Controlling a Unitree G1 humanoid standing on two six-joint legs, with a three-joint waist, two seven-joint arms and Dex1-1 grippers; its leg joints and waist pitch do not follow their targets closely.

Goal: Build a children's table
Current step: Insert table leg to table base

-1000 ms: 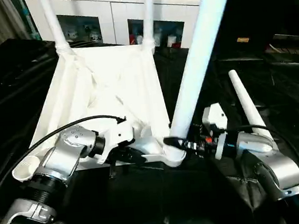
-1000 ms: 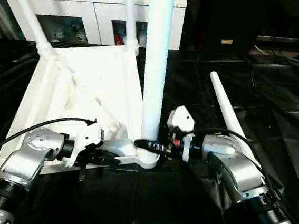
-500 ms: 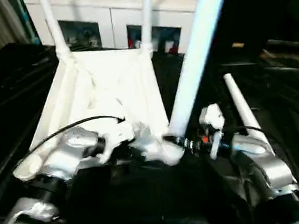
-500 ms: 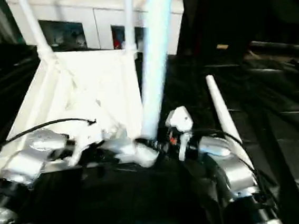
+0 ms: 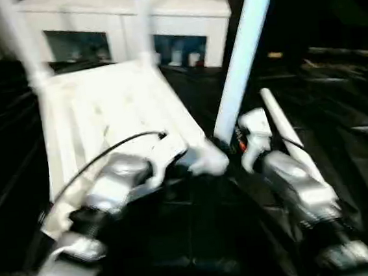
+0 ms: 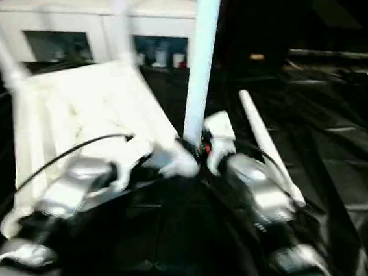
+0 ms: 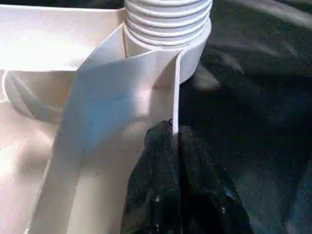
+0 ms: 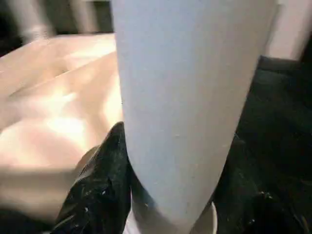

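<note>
The children's table top (image 5: pixel 103 113) lies upside down on the black cloth, ribbed side up. Two legs (image 5: pixel 21 43) (image 5: pixel 141 18) stand in its far corner sockets. A third leg (image 5: pixel 241 54) stands upright in the near right corner socket (image 7: pixel 168 44), its threaded end (image 7: pixel 168 14) sitting in the collar. My right gripper (image 8: pixel 170 195) is shut on this leg just above the socket, one black finger (image 8: pixel 105 170) on each side. My left gripper (image 7: pixel 173 131) is shut on a thin rib of the table top beside that socket. The fourth leg (image 5: pixel 274 117) lies loose on the cloth to the right.
A white cabinet with glass doors (image 5: pixel 179 21) stands behind the work table. The black-draped work table (image 5: pixel 353 135) stretches to the right of the loose leg. My silver forearms (image 5: pixel 111 191) (image 5: pixel 300 192) reach in from the near edge.
The whole picture has shifted and blurred, so the camera has moved. Both grippers keep their holds. The held corner and its leg now sit a little farther from me.
</note>
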